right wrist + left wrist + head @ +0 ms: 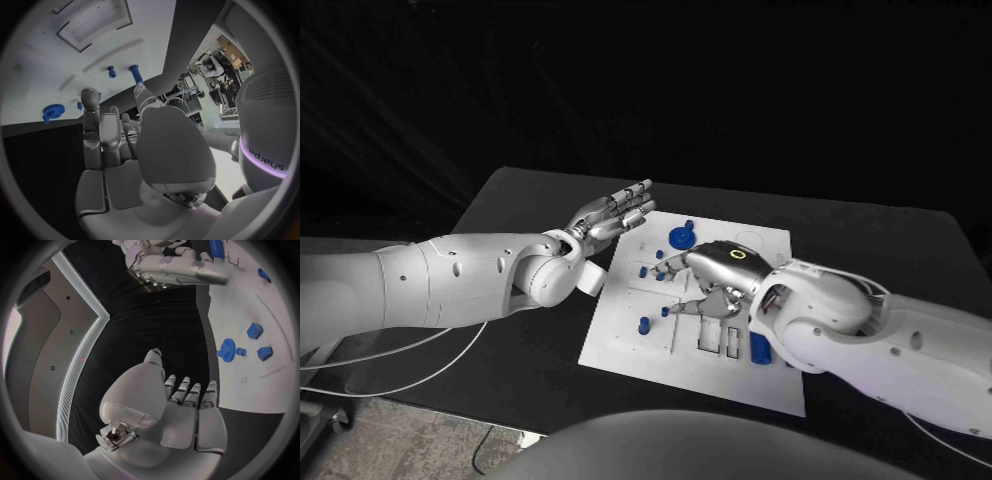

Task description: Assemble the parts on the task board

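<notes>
White task board (653, 345) lies at the head view's centre, its blue parts (681, 237) scattered across it. The left hand (610, 215) hovers flat and spread, empty, off the board's upper-left corner. The right hand (711, 275) moves over the board's middle with fingers curled downward; whether it holds anything I cannot tell.

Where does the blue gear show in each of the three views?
Head view: blue gear near the task board's far edge, between the two hands.
Left wrist view: blue gear on the board, beyond the left hand.
Right wrist view: blue gear at the board's edge.
Shared landmark: the white board.
</notes>
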`<state>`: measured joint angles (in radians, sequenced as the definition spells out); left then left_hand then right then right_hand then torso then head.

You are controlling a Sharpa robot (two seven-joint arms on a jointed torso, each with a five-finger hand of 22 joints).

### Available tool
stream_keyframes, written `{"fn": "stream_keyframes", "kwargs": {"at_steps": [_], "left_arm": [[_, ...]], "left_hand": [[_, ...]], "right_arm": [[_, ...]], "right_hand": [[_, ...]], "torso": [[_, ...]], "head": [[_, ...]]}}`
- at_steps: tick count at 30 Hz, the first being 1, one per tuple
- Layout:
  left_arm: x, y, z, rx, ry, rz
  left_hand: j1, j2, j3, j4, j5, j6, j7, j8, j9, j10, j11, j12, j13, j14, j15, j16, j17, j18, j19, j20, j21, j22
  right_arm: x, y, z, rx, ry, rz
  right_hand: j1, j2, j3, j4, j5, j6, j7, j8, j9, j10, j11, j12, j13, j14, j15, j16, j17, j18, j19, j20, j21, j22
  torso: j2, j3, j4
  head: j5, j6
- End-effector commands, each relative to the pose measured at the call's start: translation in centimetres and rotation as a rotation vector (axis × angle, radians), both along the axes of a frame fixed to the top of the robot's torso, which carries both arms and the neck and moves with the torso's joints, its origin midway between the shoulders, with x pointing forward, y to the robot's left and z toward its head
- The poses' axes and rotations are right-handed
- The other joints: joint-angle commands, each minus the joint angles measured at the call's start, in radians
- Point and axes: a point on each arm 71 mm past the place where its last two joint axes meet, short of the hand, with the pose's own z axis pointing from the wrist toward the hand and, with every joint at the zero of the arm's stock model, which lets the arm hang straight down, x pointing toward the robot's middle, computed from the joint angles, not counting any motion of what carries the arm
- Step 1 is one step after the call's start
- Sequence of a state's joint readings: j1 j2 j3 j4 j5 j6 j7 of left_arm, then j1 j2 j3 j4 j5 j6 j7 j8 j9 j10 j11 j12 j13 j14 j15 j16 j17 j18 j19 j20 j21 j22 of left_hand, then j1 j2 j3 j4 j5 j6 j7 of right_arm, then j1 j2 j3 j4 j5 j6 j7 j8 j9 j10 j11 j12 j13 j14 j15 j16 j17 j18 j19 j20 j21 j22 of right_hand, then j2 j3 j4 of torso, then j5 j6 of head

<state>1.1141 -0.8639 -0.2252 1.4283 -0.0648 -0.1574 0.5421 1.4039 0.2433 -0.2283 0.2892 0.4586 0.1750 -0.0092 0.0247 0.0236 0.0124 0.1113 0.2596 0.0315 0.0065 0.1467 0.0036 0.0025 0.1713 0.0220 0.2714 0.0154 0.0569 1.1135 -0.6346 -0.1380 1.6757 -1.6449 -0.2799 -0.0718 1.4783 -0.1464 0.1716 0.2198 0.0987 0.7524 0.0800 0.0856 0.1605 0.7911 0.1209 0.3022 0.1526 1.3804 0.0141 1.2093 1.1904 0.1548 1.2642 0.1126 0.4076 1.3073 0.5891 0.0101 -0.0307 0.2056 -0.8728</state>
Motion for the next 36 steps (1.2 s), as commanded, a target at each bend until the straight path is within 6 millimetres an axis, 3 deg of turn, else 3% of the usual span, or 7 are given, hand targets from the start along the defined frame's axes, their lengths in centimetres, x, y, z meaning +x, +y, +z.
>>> {"fn": "stream_keyframes", "kwargs": {"at_steps": [1,7,9,13,19,24,36], "left_arm": [[0.0,-0.1,0.0,-0.017,0.002,-0.005],[0.0,-0.2,0.0,-0.017,0.001,-0.005],[0.1,-0.3,0.0,-0.017,0.0,-0.004],[0.0,-0.3,0.0,-0.018,-0.004,-0.003],[0.0,-0.3,0.0,-0.015,-0.011,-0.004],[-0.1,-0.4,0.0,-0.015,-0.011,-0.006],[-0.1,-0.3,0.0,-0.014,-0.01,-0.006]], "left_hand": [[0.003,0.004,0.005,-0.001,0.006,0.0,0.007,0.0,0.001,0.001,0.006,0.004,0.001,-0.001,-0.003,-0.001,0.0,0.011,0.006,-0.003,0.006,0.0],[0.003,0.003,0.004,0.0,0.006,0.0,0.007,0.0,0.001,0.001,0.007,0.005,0.001,-0.001,-0.003,-0.001,0.0,0.011,0.005,-0.003,0.005,-0.001],[0.003,0.003,0.004,0.0,0.006,0.001,0.007,0.0,0.001,0.001,0.007,0.004,0.001,-0.001,-0.003,-0.001,-0.001,0.011,0.004,-0.002,0.004,-0.004],[0.002,0.002,0.003,0.0,0.006,0.003,0.007,0.001,0.002,0.001,0.009,0.006,0.001,-0.003,-0.005,-0.002,-0.001,0.009,0.0,0.0,0.001,-0.011],[0.003,0.002,0.002,0.0,0.006,0.004,0.007,0.001,0.002,0.001,0.009,0.006,0.001,-0.003,-0.005,-0.002,-0.001,0.008,-0.001,0.001,0.001,-0.012],[0.003,0.002,0.002,0.0,0.007,0.006,0.007,0.001,0.002,0.001,0.009,0.008,0.001,-0.003,-0.006,-0.002,-0.001,0.008,-0.001,0.001,0.001,-0.011],[0.003,0.002,0.002,0.0,0.008,0.005,0.007,0.001,0.002,0.002,0.009,0.008,0.001,-0.003,-0.006,-0.002,-0.001,0.008,0.0,0.002,0.001,-0.01]], "right_arm": [[0.8,-1.7,2.4,0.135,0.099,-0.102],[2.1,-5.7,5.3,0.179,0.155,-0.208],[2.4,-7.2,5.3,0.161,0.181,-0.246],[2.9,-10.3,4.2,0.095,0.29,-0.338],[2.9,-13.7,1.4,-0.079,0.385,-0.436],[2.5,-15.5,-0.6,-0.256,0.428,-0.497],[1.7,-16.3,-2.9,-0.533,0.393,-0.55]], "right_hand": [[0.01,0.008,-0.001,0.003,0.007,0.011,0.012,0.009,-0.003,0.019,-0.005,0.054,0.022,0.007,0.004,0.012,0.006,0.007,0.011,0.007,0.019,0.047],[0.006,0.029,-0.005,-0.011,0.036,0.127,0.056,0.066,0.023,0.169,-0.047,0.283,0.144,0.01,-0.014,0.019,0.006,0.009,0.015,0.001,0.032,0.048],[-0.005,0.041,-0.015,-0.018,0.046,0.212,0.042,0.117,0.051,0.196,-0.065,0.445,0.254,0.019,-0.037,0.025,0.009,0.004,0.025,-0.013,0.051,0.051],[-0.056,0.075,-0.04,-0.018,0.072,0.282,-0.03,0.305,0.198,0.557,-0.126,1.143,1.132,0.114,-0.081,0.162,0.146,-0.033,0.13,-0.062,0.325,0.098],[-0.279,0.112,-0.09,0.069,0.084,0.295,-0.07,0.452,0.347,0.78,-0.171,1.269,1.418,0.183,-0.119,0.333,0.344,-0.069,0.213,-0.099,0.623,0.151],[-0.423,0.123,-0.108,0.072,0.041,0.301,-0.071,0.449,0.38,0.78,-0.177,1.269,1.418,0.177,-0.126,0.315,0.319,-0.07,0.214,-0.111,0.647,0.153],[-0.685,0.061,-0.023,0.076,-0.045,0.341,-0.084,0.451,0.47,0.78,-0.188,1.269,1.418,0.174,-0.134,0.3,0.298,-0.067,0.2,-0.119,0.656,0.149]], "torso": [[-0.001,0.0003,-0.0012],[-0.002,-0.0001,-0.0023],[-0.002,-0.0002,-0.0011],[-0.001,0.0006,-0.001],[-0.001,0.0004,-0.0007],[-0.001,0.0002,-0.0003],[-0.001,0.0002,0.001]], "head": [[-0.003,0.0],[-0.017,0.0],[-0.023,0.0],[-0.033,0.0],[-0.035,0.0],[-0.035,0.0],[-0.033,0.0]]}}
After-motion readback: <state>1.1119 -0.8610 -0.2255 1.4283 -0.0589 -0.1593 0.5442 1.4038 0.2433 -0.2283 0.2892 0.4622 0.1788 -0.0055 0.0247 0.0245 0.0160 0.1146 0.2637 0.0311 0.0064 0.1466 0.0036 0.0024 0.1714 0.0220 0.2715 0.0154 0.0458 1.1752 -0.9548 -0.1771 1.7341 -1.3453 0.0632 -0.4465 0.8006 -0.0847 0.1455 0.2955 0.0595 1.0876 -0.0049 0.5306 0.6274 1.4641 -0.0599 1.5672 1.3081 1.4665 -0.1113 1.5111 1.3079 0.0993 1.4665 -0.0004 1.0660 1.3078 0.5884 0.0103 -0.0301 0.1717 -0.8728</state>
